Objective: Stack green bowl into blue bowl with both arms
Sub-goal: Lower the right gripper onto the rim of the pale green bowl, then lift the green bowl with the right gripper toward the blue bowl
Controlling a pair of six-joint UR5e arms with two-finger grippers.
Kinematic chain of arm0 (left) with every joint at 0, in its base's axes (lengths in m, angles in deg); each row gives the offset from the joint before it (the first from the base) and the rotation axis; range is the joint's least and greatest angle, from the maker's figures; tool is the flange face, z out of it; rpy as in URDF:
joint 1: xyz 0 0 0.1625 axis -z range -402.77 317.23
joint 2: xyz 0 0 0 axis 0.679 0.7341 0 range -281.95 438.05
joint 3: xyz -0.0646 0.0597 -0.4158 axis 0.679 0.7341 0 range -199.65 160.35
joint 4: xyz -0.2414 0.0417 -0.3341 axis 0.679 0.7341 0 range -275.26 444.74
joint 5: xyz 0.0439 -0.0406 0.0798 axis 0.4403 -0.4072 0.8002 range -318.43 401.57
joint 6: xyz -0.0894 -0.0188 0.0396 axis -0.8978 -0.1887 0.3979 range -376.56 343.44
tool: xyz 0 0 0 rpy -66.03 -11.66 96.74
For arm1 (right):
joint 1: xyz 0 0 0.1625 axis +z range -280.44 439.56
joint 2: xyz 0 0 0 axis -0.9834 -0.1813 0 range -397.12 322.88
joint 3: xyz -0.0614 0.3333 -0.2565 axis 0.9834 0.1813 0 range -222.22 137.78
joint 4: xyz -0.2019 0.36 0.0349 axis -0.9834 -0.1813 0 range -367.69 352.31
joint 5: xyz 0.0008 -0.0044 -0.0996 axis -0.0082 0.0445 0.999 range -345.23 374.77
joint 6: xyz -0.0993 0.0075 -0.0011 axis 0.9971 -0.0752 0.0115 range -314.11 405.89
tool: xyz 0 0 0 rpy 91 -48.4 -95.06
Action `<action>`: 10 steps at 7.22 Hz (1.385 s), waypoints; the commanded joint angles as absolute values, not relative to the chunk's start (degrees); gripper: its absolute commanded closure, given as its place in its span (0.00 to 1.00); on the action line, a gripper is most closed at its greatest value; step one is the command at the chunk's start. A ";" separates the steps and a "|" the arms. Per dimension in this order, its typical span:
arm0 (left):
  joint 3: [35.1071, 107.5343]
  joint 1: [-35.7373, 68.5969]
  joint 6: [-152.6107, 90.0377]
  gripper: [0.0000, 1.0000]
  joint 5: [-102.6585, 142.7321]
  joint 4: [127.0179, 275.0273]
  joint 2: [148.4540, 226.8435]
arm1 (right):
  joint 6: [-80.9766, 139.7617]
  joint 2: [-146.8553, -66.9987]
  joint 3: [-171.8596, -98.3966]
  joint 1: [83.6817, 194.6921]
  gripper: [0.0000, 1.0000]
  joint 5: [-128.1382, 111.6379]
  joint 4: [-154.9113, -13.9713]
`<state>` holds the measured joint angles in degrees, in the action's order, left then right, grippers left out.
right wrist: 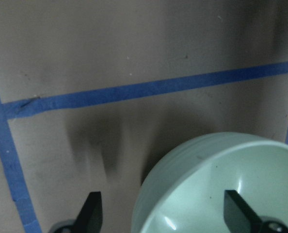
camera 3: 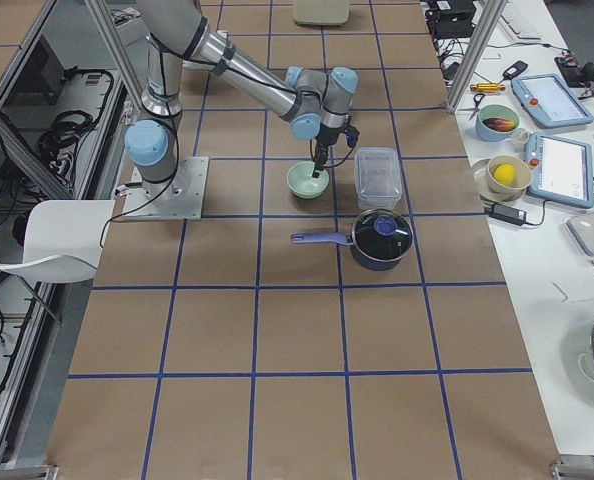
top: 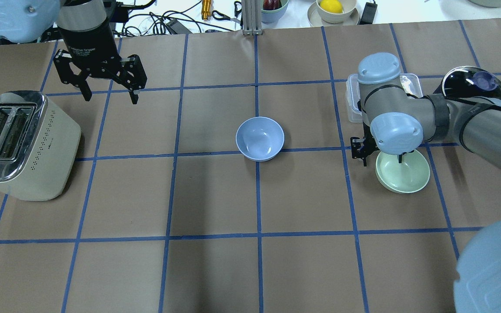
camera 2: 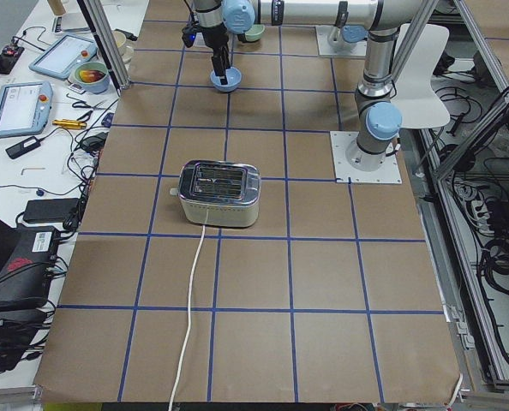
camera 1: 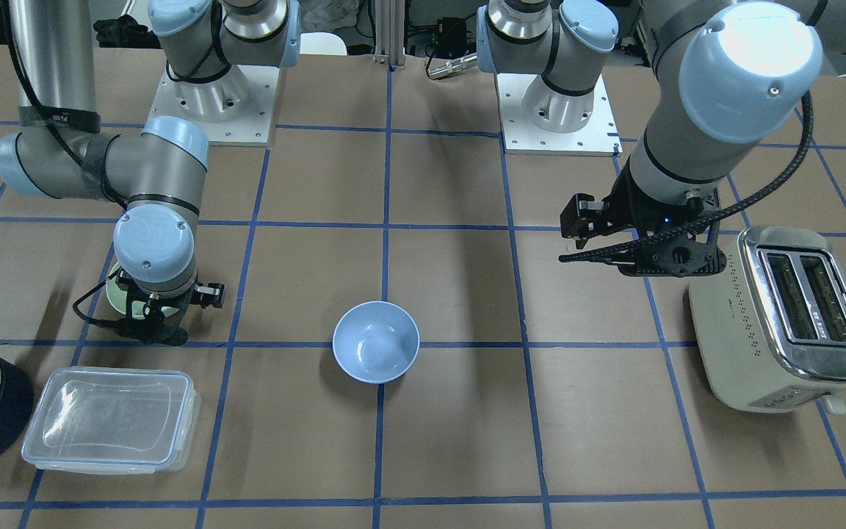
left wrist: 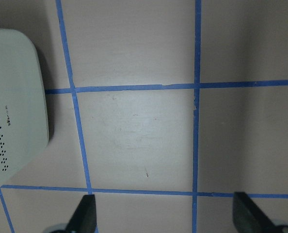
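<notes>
Bystanders on the brown gridded table [camera 1: 460, 455].
A cream toaster [camera 1: 783, 323] stands at right of the front-facing view; a clear lidded container [camera 1: 111, 419] lies lower left, a dark saucepan [camera 1: 4, 419] just beside it.

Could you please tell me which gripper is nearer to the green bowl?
The right. The right gripper straddles the green bowl's rim, one finger inside, one outside; the left gripper hangs open far off beyond the blue bowl, by the toaster.
</notes>
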<state>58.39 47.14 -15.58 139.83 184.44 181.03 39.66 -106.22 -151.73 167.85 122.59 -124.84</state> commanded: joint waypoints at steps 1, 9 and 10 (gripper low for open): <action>58.83 47.23 -15.68 0.00 139.83 184.41 180.98 | 39.83 -106.11 -151.82 167.80 1.00 123.05 -124.50; 59.98 47.06 -15.50 0.00 140.01 183.88 180.10 | 29.94 -107.17 -125.21 172.95 1.00 112.26 -103.66; 59.98 47.06 -15.24 0.00 140.18 183.88 179.92 | 25.98 -105.95 -124.23 177.16 1.00 112.42 -104.80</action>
<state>59.97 47.09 -15.44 140.05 183.89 180.07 30.93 -107.16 -126.61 172.71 113.73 -104.13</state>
